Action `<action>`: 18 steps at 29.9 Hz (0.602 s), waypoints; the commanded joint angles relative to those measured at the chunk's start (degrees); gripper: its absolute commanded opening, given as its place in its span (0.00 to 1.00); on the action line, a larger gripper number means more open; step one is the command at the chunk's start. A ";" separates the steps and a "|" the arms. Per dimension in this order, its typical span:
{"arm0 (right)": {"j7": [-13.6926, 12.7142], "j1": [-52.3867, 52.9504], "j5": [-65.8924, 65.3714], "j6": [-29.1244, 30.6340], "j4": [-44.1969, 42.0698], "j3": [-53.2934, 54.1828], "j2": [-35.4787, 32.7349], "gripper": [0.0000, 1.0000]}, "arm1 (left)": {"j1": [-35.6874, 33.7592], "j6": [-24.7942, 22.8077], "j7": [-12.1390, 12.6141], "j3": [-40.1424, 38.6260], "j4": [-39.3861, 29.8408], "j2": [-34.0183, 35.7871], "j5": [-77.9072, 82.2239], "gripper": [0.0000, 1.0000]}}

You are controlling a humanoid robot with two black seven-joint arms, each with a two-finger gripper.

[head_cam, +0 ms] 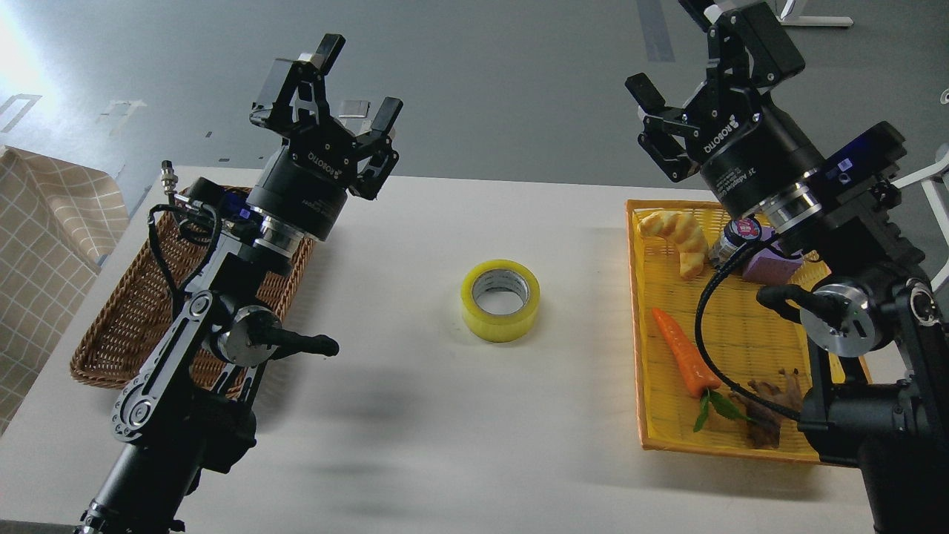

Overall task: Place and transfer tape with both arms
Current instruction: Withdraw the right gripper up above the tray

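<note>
The tape (500, 299), a yellowish roll with a white core, lies flat on the white table (445, 415) near its middle. My left gripper (334, 89) is open and empty, raised above the table's far left, well left of the tape. My right gripper (704, 52) is open and empty, raised high above the far right, up and right of the tape. Neither gripper touches the tape.
A brown wicker basket (118, 326) sits at the left, partly behind my left arm. A yellow tray (652, 415) at the right holds an orange carrot (683, 352), a pale bread-like piece (682, 233), a purple item (771, 263) and a brown root-like thing (764, 415).
</note>
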 commanded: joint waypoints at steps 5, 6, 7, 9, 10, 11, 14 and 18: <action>-0.02 -1.17 0.39 0.05 0.77 -0.45 -0.01 1.00 | -1.14 0.01 1.67 1.83 -2.37 3.32 10.39 0.98; -0.02 -1.26 0.39 0.05 0.77 -0.45 -0.01 1.00 | -1.66 0.10 3.59 2.27 -2.63 4.46 12.49 0.98; -0.02 -1.26 0.39 0.05 0.85 -0.45 -0.01 1.00 | -2.02 0.36 4.74 2.45 -2.55 4.82 13.72 0.98; -0.02 -1.26 0.30 0.05 1.12 -0.45 -0.01 1.00 | -2.98 1.84 6.68 2.89 -2.55 5.35 17.84 0.98; -0.02 -1.17 0.30 0.05 1.29 -0.45 -0.01 1.00 | -3.51 3.51 6.86 3.07 -2.37 5.52 20.91 0.98; -0.02 -1.17 0.30 0.05 1.47 -0.45 -0.01 1.00 | -3.60 4.13 6.86 3.24 -2.37 5.70 22.77 0.98; -0.02 -0.91 0.30 0.05 1.56 -0.45 -0.01 1.00 | -3.60 4.75 6.77 5.26 -2.46 6.58 30.15 0.98; -0.02 -0.38 0.30 0.05 1.56 -0.36 -0.01 1.00 | -3.43 4.93 7.21 9.73 -2.55 8.51 40.34 0.98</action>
